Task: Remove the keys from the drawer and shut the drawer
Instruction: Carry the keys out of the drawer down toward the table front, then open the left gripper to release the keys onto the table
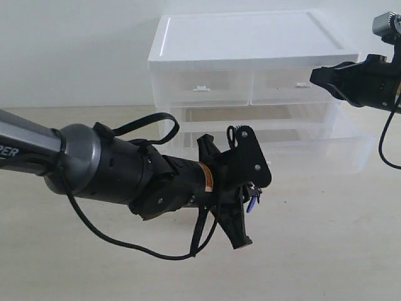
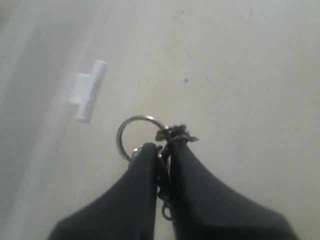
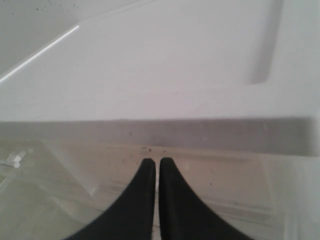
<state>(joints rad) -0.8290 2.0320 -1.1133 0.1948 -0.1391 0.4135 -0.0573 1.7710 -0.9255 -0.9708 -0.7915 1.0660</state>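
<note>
In the exterior view the wide translucent white plastic drawer [image 1: 313, 153] stands pulled out; in the left wrist view the black left gripper [image 2: 162, 148] pinches the small silver metal keys [image 2: 134, 136] above the pale beige table [image 2: 240, 75], just near of the drawer front; in the right wrist view the black right gripper [image 3: 156, 163], fingers together and empty, hangs above the drawer's right end.

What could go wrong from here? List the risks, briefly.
1. The left gripper pinches the keys only at its very tip, so they may slip and fall.
2. The drawer is open and the left gripper hangs right in front of it. Closing it could hit that arm.
3. The right gripper is shut, up by the cabinet top edge. A careless move down might knock the cabinet.
</note>
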